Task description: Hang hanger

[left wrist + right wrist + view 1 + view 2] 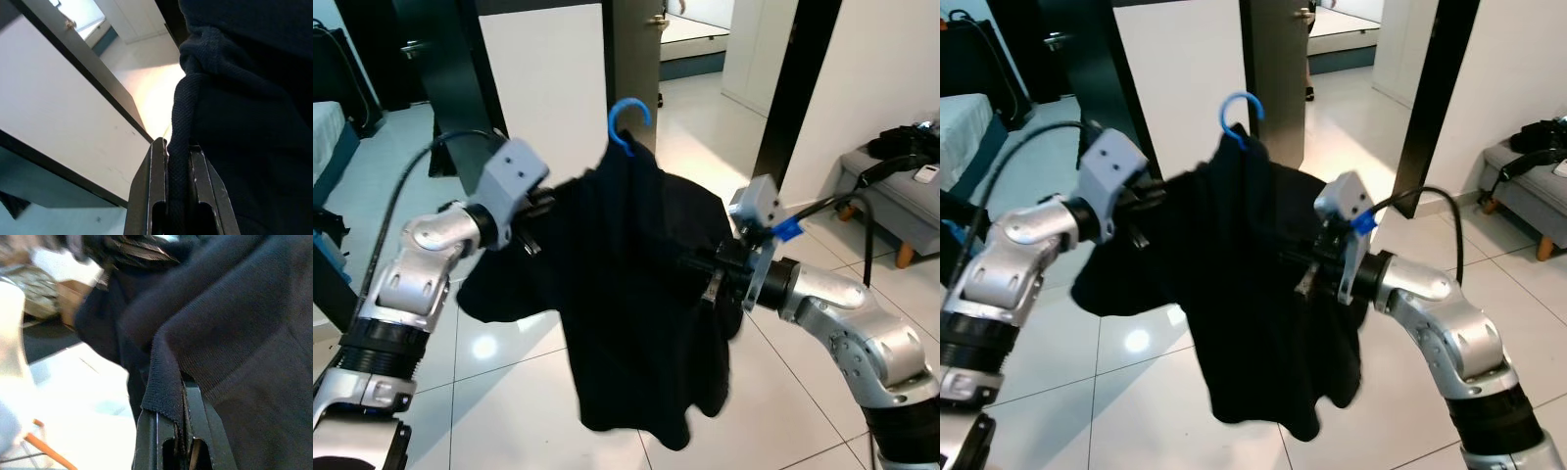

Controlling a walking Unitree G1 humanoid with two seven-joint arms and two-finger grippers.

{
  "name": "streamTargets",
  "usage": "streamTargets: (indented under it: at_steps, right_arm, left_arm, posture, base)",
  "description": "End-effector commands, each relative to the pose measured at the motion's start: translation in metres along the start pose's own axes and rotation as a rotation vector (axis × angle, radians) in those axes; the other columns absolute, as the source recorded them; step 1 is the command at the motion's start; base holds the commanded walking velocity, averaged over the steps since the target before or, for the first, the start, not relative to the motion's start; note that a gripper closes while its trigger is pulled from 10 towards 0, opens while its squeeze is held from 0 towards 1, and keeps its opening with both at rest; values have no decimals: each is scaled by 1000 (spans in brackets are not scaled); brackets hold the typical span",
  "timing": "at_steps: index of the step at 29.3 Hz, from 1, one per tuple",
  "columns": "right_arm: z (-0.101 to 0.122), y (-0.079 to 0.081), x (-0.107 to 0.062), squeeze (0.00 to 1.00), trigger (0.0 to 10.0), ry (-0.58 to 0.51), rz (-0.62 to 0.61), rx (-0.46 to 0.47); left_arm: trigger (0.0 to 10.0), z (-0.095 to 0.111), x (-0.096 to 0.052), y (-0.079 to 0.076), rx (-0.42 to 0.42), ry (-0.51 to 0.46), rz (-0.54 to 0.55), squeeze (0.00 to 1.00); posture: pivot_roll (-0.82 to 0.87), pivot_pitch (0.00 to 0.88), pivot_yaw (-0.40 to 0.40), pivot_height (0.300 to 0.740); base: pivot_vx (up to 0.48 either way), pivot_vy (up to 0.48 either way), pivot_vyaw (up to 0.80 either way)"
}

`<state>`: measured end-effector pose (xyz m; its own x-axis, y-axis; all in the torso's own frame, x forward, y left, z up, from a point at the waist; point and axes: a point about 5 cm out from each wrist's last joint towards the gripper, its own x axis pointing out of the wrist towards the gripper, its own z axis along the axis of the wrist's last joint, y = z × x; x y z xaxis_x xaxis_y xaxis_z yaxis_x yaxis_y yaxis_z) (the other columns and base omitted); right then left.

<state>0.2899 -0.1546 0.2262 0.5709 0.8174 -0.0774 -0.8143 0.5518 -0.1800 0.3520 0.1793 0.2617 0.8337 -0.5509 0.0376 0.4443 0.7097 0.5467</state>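
Up front in the head views, a dark shirt (636, 294) on a blue hanger (628, 122) is held in the air above the white tiled floor (509, 392), between both arms. Only the hanger's hook sticks out above the collar, touching nothing. Left gripper (540, 208) has one shoulder of the shirt, right gripper (705, 266) the other. A grey sofa (901, 196) sits off to the right.

Left wrist view: the fingers (156, 196) are pinching a ridge of the shirt's fabric.

Right wrist view, kinda blurry: the fingers (151, 435) are clamped on a fabric edge.
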Motion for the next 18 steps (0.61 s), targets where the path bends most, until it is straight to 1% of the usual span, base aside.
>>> streamTargets:
  at_steps: [1, 3, 5, 6, 7, 8, 12, 13, 14, 15, 16, 17, 18]
  right_arm:
    - [-2, -11, -4, 0, 10000, 33, -72, -25]
    - [-2, -11, -4, 0, 10000, 33, -72, -25]
    - [-3, -32, -10, 0, 10000, 58, -216, -42]
    - [0, -42, -13, 67, 10000, 37, -293, -21]
    - [3, -47, -15, 573, 10000, 15, -330, -3]
    - [6, -48, -16, 1000, 10000, -7, -332, 5]
    - [10, -46, -17, 1000, 10000, -30, -305, 11]
    - [20, -30, -22, 1000, 10000, -92, -146, 16]
    - [23, -24, -26, 1000, 10000, -104, -79, 8]
    - [23, -24, -26, 1000, 10000, -104, -79, 8]
    - [23, -19, -29, 1000, 10000, -102, -28, 12]
    - [23, -19, -29, 1000, 10000, -102, -28, 12]
    - [23, -15, -32, 1000, 10000, -92, 16, 5]
  left_arm:
    - [0, 5, -8, 19, 29, -10, 75, 0]
    - [0, 5, -8, 19, 29, -10, 75, 0]
    - [0, 6, -11, 23, 59, -23, 59, 0]
    - [0, 9, -13, 22, 79, -45, 37, 0]
    - [0, 11, -14, 21, 94, -62, 17, 0]
    - [0, 14, -14, 19, 110, -80, -9, 0]
    - [0, 16, -14, 16, 122, -96, -31, 0]
    - [0, 18, -15, 19, 126, -116, -9, 0]
    - [0, 18, -15, 21, 125, -127, 7, 0]
    - [0, 18, -15, 21, 125, -127, 7, 0]
    - [0, 19, -15, 23, 124, -134, 27, 0]
    - [0, 19, -15, 23, 124, -134, 27, 0]
    - [0, 20, -16, 26, 122, -140, 49, 0]
  posture:
    - [-55, 0, 34, 740]
    - [-55, 0, 34, 740]
    - [-55, 0, 34, 740]
    - [-55, 0, 34, 740]
    - [-55, 0, 34, 740]
    - [-53, 0, 31, 740]
    - [-53, 0, 31, 740]
    - [-52, 0, 27, 740]
    - [-52, 0, 27, 740]
    - [-52, 0, 27, 740]
    - [-52, 0, 27, 740]
    - [-52, 0, 27, 740]
    - [-52, 0, 27, 740]
  base:
    - [0, 0, 0]
    - [0, 0, 0]
    - [0, 0, 0]
    - [0, 0, 0]
    - [0, 0, 0]
    - [0, 0, 0]
    - [0, 0, 0]
    - [0, 0, 0]
    - [0, 0, 0]
    - [0, 0, 0]
    - [0, 0, 0]
    - [0, 0, 0]
    - [0, 0, 0]
